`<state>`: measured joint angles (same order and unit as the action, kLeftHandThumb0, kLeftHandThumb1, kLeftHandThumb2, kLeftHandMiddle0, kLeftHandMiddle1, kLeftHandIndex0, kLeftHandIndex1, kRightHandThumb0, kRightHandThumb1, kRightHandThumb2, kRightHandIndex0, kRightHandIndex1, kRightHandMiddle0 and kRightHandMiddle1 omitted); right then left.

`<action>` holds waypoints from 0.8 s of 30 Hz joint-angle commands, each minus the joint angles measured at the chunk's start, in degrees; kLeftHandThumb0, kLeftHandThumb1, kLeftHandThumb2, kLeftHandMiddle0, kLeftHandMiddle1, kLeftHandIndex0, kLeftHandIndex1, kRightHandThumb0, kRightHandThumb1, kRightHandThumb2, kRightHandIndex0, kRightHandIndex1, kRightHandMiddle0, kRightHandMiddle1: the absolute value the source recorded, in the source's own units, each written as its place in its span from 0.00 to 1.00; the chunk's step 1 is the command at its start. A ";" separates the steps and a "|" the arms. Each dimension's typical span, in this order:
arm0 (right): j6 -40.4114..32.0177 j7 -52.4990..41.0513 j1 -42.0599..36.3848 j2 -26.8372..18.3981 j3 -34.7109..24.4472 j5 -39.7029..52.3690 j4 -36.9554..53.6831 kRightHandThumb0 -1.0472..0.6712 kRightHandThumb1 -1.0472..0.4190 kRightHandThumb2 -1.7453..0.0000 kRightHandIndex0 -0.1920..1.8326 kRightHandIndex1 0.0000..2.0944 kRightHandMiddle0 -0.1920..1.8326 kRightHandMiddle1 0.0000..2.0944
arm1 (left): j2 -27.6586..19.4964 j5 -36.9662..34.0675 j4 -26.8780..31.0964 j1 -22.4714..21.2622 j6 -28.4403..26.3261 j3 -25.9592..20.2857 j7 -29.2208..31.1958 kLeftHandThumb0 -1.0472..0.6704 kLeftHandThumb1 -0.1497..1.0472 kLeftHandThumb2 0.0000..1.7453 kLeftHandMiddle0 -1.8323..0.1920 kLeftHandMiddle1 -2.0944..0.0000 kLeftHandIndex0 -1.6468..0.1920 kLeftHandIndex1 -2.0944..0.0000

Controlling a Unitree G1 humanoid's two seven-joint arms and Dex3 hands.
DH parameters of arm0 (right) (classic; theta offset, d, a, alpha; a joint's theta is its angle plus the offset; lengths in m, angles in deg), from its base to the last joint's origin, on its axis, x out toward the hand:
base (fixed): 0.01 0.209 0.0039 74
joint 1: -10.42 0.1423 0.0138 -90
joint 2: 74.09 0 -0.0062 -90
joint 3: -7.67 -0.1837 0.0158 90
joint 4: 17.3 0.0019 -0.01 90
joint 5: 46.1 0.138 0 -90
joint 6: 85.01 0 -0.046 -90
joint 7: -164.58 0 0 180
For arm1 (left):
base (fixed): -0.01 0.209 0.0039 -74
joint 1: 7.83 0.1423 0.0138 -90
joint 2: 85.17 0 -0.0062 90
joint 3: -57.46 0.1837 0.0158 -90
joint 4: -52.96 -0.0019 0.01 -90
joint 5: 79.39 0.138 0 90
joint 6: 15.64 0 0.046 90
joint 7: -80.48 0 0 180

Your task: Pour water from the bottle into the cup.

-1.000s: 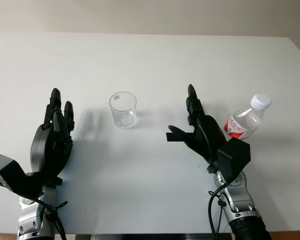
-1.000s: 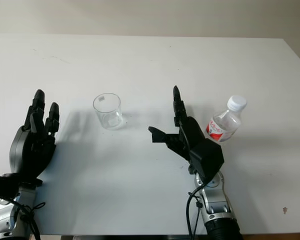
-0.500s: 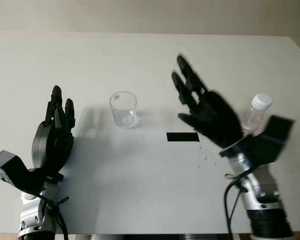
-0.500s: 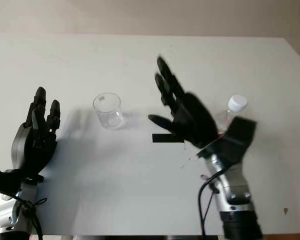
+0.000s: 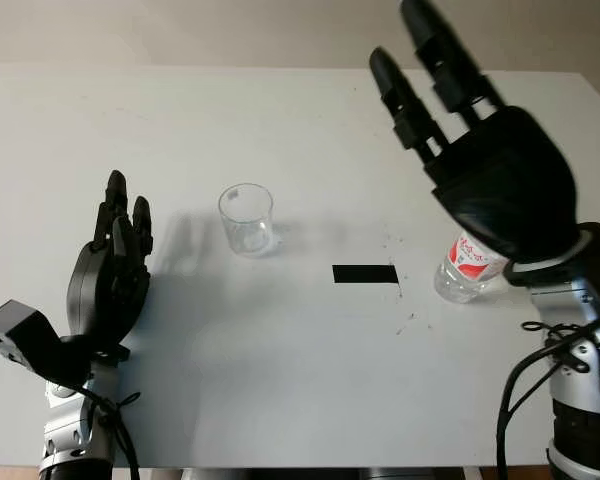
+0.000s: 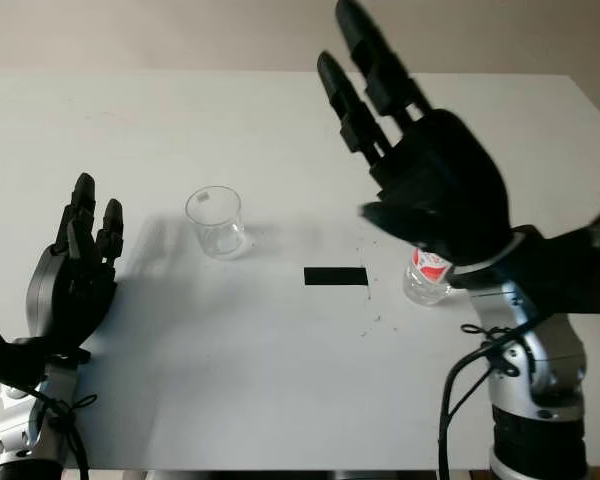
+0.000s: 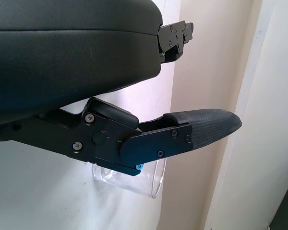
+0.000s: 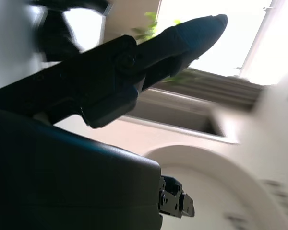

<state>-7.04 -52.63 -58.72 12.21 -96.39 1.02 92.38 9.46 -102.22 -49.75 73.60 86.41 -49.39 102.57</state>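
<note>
A clear empty cup (image 5: 246, 219) stands upright on the white table (image 5: 280, 350), left of centre. A clear water bottle with a red label (image 5: 467, 268) stands at the right; its upper part and cap are hidden behind my right hand. My right hand (image 5: 460, 130) is raised high above the table, open, in front of the bottle and holding nothing. My left hand (image 5: 115, 260) is open over the table's left side, a hand's width left of the cup. The cup's base (image 7: 134, 179) shows beyond the left hand's finger (image 7: 201, 129) in the left wrist view.
A small black rectangular mark (image 5: 364, 273) lies on the table between the cup and the bottle. The table's far edge meets a pale wall (image 5: 280, 30). The right wrist view looks up at a window and wall.
My right hand has risen from the table and swung up and to the right, so it now covers the bottle's top. The left hand, cup and bottle have stayed put.
</note>
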 commanded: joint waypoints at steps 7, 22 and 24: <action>3.88 0.67 5.34 -2.36 -9.64 7.04 -0.99 0.11 0.00 0.93 0.00 0.00 0.00 0.00 | 0.67 0.14 -2.63 0.28 0.33 0.36 0.58 0.15 1.00 0.37 1.00 1.00 1.00 1.00; 22.32 6.03 -2.72 -5.09 -14.53 -16.05 0.49 0.10 0.03 0.96 0.00 0.00 0.00 0.00 | 0.03 -0.13 -3.39 -0.47 0.10 0.02 1.61 0.15 1.00 0.38 1.00 1.00 1.00 1.00; 23.05 8.91 -5.56 -4.92 -13.90 -21.55 1.97 0.09 0.05 0.97 0.00 0.00 0.00 0.00 | -0.25 -0.13 -3.76 -0.65 0.27 -0.13 2.02 0.15 1.00 0.39 1.00 1.00 1.00 1.00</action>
<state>15.29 -44.99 -62.45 7.01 -110.60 -18.25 92.87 9.22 -102.19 -51.99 72.19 86.78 -49.34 104.15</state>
